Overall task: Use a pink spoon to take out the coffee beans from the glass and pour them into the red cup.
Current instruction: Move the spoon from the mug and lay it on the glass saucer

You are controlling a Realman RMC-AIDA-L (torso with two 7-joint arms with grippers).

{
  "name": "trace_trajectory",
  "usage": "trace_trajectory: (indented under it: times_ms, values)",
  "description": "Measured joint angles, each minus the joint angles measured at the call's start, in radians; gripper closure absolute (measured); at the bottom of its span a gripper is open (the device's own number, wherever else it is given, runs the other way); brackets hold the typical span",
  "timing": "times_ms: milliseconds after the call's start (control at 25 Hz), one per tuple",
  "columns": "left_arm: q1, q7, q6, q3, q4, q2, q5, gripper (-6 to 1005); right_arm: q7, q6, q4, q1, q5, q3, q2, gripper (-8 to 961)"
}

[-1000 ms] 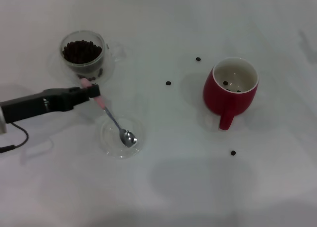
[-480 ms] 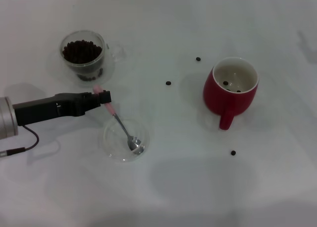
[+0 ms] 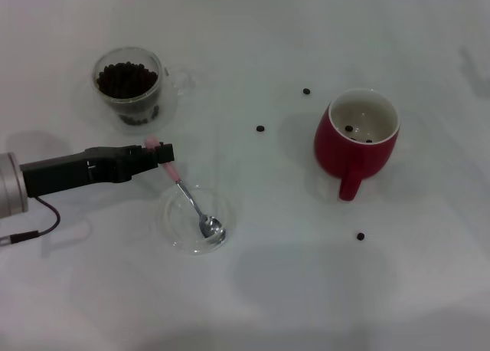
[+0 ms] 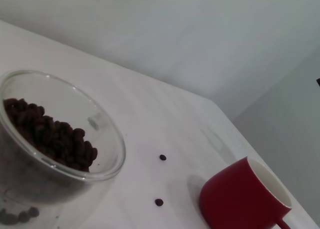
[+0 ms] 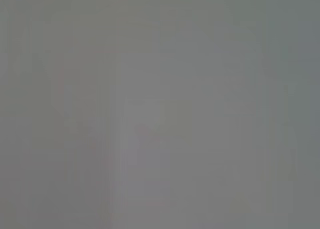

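The left end effector [image 3: 161, 153] pinches the pink spoon [image 3: 191, 200] by its handle, just in front of the glass [image 3: 130, 86]; the spoon's bowl rests in a clear dish [image 3: 173, 221] nearby.

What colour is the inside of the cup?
Cream-white inside the red cup, best seen in the head view.

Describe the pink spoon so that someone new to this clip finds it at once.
Start at the glass of coffee beans on the table's left. Just in front of it lies a flat clear dish. The pink spoon slants over it, metal bowl in the dish, pale pink handle gripped by the left tool: the only cutlery there.
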Motion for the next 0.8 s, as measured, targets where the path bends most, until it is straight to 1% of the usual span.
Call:
trace_trajectory:
  times_ms: [280, 440, 560, 640, 800]
  values:
    - [0.004, -0.006, -0.001, -0.002, -0.011, 0.008, 0.000, 773, -0.001, -0.001, 0.006, 0.000, 0.000, -0.005, 0.000, 258]
    - [0.005, -0.005, -0.005, -0.002, -0.013, 0.011, 0.000, 687, -0.001, -0.003, 0.010, 0.000, 0.000, -0.008, 0.001, 258]
    - [0.006, -0.002, -0.012, -0.002, -0.014, 0.021, 0.011, 627, -0.002, -0.003, 0.014, 0.001, 0.000, -0.009, 0.001, 258]
    - [0.006, -0.002, -0.012, -0.002, -0.013, 0.023, 0.011, 609, -0.002, -0.004, 0.019, 0.002, 0.000, -0.009, 0.002, 258]
    - [0.006, 0.009, -0.011, -0.003, -0.002, 0.035, 0.006, 573, -0.002, -0.007, 0.023, 0.004, 0.000, -0.009, 0.003, 258]
